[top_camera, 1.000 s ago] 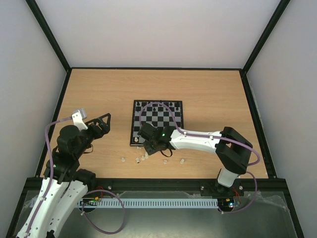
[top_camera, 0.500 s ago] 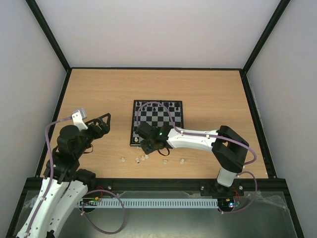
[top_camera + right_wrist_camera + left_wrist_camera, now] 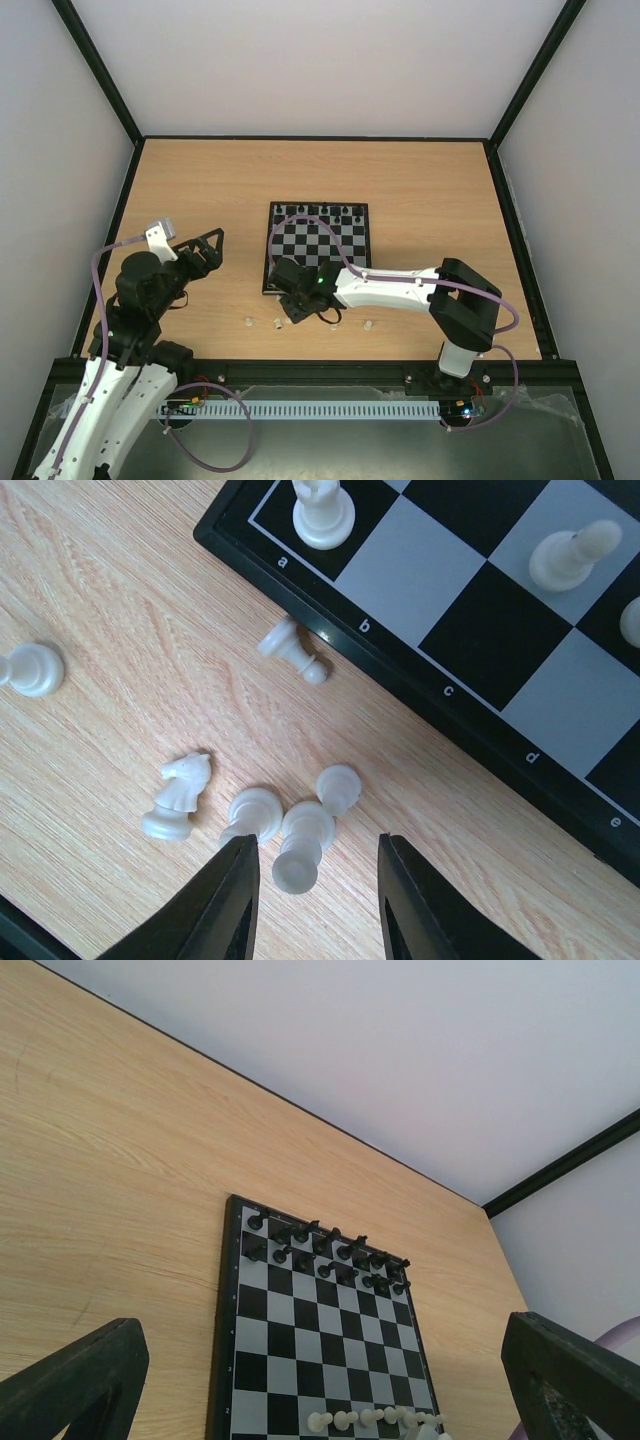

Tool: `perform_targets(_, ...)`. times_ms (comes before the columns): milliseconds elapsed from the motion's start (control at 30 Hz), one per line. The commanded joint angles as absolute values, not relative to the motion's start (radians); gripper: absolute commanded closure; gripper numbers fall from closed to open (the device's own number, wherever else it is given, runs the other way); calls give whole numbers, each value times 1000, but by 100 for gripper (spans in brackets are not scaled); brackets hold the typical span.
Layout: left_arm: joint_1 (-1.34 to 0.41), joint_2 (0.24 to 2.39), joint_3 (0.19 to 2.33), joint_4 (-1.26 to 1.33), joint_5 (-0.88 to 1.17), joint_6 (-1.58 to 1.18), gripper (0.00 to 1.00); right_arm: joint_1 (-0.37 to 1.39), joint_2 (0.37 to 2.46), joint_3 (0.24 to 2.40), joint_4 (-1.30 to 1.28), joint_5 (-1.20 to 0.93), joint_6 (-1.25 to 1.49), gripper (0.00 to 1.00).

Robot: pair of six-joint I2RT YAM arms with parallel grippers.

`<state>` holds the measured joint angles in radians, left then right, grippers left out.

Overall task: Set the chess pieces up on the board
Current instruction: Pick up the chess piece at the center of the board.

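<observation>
Hovering with the right tool (image 3: pixel 318 865) low over the light wooden table (image 3: pixel 200 180), just off the near edge of the small square black-and-white checkered chessboard (image 3: pixel 330 250), toward its left corner. Spread apart at the jaws, clamping nothing, straddling one upright piece (image 3: pixel 300 846) of the cream-white plastic chess pieces (image 3: pixel 252 815) without touching it. Clustered off that same near edge of the chessboard: two more cream pieces just beside the straddled one, a cream knight (image 3: pixel 178 795) close by, and a lone cream pawn (image 3: pixel 30 668) farther out. Leaning against the chessboard's dark border, another small cream piece on its side (image 3: pixel 292 650). Standing on the chessboard's nearest rows, several cream pieces, one on the corner square (image 3: pixel 322 515). Filling the chessboard's two farthest rows, tiny black chess pieces (image 3: pixel 320 1250). Holding the left tool (image 3: pixel 198 255) well to the left of the chessboard, above the table, spread wide and empty.
</observation>
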<state>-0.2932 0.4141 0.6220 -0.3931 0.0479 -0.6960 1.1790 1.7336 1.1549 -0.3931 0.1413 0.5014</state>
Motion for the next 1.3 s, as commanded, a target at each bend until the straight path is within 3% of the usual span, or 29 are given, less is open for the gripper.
perform_targets(0, -288, 414, 620, -375, 49, -692, 0, 1193, 1722, 1148, -465, 170, 518, 66)
perform_targets(1267, -288, 402, 605, -377, 48, -704, 0, 1213, 1786, 1154, -464, 161, 528, 72)
